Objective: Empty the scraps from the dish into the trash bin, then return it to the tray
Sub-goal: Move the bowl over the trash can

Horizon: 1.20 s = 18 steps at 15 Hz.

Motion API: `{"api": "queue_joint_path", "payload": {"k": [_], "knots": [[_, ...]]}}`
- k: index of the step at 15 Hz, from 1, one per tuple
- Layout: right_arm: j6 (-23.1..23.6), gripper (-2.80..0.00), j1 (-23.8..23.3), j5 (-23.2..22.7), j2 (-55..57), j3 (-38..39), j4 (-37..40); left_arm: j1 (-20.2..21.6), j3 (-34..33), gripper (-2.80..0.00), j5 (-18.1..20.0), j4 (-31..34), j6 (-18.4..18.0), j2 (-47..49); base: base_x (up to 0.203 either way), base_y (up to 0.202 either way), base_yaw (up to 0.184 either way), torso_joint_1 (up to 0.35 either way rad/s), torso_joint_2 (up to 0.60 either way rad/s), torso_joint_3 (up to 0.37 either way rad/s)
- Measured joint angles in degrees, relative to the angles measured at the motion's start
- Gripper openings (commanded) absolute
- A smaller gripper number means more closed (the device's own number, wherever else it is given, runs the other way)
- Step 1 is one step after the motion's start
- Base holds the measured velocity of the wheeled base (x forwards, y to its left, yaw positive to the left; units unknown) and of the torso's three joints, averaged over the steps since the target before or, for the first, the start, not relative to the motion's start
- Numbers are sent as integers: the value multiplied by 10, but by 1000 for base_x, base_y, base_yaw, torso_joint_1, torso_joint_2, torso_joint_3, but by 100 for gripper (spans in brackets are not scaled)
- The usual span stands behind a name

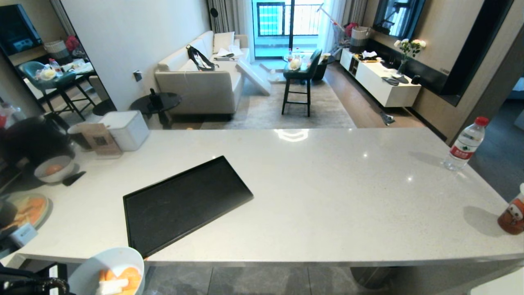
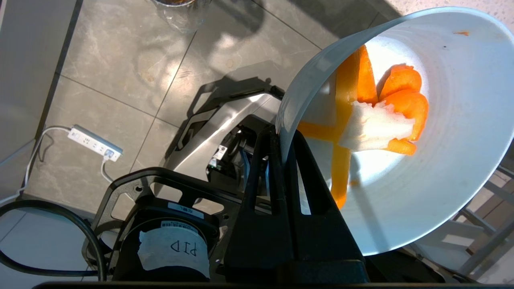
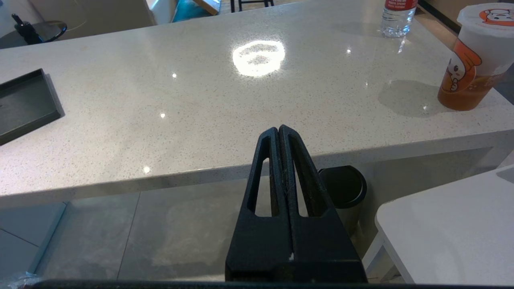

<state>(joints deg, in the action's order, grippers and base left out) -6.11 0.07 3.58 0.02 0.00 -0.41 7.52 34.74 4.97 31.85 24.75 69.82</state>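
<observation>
The left pincer (image 2: 281, 138) is clenched on the rim of the dish (image 2: 453, 160), one finger inside the bowl and one outside against its wall. The dish hangs off the near edge of the counter (image 1: 327, 196), out over the floor, tilted up on its side so its opening faces back toward the pincer's wrist. The scraps (image 2: 385, 116) lie inside, just beyond the fingertips: orange pieces, one long and stick-shaped, with a whitish chunk lying on top of them. An orange smear runs down the inner wall toward the gripped rim.

Past the pincer and well beneath it is grey tiled floor (image 2: 120, 80), with a white power strip (image 2: 94, 142) and its cable off to one side. Far ahead of the fingertips, a crinkly clear bag liner of the trash bin (image 2: 180, 12) shows at the frame's edge, well apart from the dish.

In the head view the tray (image 1: 184, 205) lies bare on the counter, up and ahead of the held dish (image 1: 110, 270), its near corner close to the dish's rim.

The right pincer (image 3: 279, 132) is clenched on nothing, fingers pressed together, held still below the counter's near edge. Beyond it and up on the counter stand a water bottle (image 3: 397, 16) and an orange drink cup (image 3: 474, 56); just past its fingertips stands a black-topped cylinder (image 3: 341, 188) on the floor.
</observation>
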Motion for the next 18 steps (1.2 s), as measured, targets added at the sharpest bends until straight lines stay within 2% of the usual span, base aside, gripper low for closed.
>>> {"api": "queue_joint_path", "payload": {"k": [18], "knots": [[0, -280, 0, 0, 0, 0, 0, 0, -16, -280, 1, 0, -1, -13, 0, 0, 0, -119, 288, 165]]}}
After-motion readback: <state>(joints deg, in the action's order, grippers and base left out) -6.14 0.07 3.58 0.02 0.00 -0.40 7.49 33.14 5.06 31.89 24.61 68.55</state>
